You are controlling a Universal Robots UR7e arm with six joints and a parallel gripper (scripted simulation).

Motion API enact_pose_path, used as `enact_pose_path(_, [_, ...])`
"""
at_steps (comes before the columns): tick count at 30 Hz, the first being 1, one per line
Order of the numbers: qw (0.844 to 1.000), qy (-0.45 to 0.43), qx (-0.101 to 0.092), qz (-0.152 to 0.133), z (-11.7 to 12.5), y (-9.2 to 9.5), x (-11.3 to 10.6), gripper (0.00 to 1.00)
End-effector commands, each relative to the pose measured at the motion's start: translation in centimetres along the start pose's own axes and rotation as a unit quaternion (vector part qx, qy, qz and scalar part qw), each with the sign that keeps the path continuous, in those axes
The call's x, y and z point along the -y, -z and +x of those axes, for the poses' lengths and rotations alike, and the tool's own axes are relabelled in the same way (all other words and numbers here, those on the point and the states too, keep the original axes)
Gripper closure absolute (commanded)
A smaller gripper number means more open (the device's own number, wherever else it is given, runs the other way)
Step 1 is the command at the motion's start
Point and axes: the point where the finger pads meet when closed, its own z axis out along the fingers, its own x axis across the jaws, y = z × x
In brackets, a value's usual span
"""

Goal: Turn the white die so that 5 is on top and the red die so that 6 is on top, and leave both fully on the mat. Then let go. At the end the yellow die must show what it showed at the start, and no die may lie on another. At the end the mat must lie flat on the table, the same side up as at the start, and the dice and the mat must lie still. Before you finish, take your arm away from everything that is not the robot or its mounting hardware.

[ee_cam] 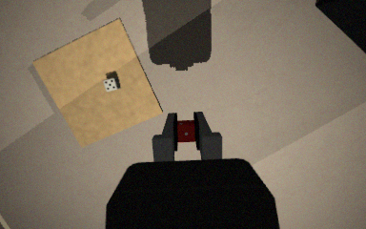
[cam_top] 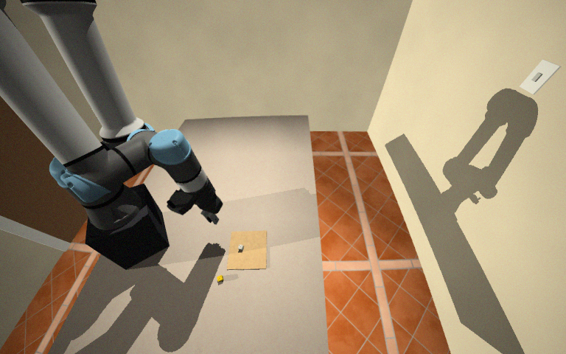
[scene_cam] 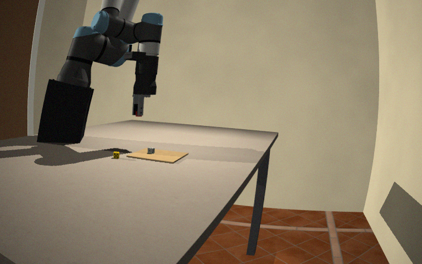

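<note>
My gripper [ee_cam: 185,123] is shut on the red die [ee_cam: 186,132] and holds it high above the table, off to one side of the tan mat [ee_cam: 96,80]. The face of the red die toward the wrist camera shows one pip. The gripper also shows in the exterior view [scene_cam: 138,112] with a bit of red at its tips, and in the top view [cam_top: 211,217]. The white die [ee_cam: 111,85] lies on the mat with 5 on top; it also shows in the top view [cam_top: 240,248] and the exterior view [scene_cam: 150,150]. The yellow die [cam_top: 219,278] lies on the table just off the mat [cam_top: 247,249].
The robot's black base [cam_top: 124,233] stands at the table's edge near the mat. The table's right edge drops to a tiled floor [cam_top: 367,233]. The arm's shadow lies over the table near the yellow die [scene_cam: 116,154].
</note>
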Motion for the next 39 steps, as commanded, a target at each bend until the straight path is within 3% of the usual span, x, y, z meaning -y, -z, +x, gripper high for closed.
enact_pose_path(1, [1.000,0.028,0.000,0.000,-0.7,0.0,-0.3,0.66])
enact_pose_path(5, [0.994,0.107,0.000,0.001,-2.5,0.0,-1.3,0.66])
enact_pose_path(17, [0.972,0.235,0.000,0.001,-5.3,-0.1,-3.5,0.66])
enact_pose_path(30, [0.913,0.408,0.000,0.001,-8.8,-0.5,-7.3,0.66])
enact_pose_path(32, [0.897,0.442,0.000,0.001,-9.5,-0.6,-8.2,0.66])
enact_pose_path(35, [0.896,0.445,0.000,0.001,-9.5,-0.6,-8.3,0.66])
enact_pose_path(39, [0.874,0.485,0.001,0.000,-10.3,-0.8,-9.5,0.66])
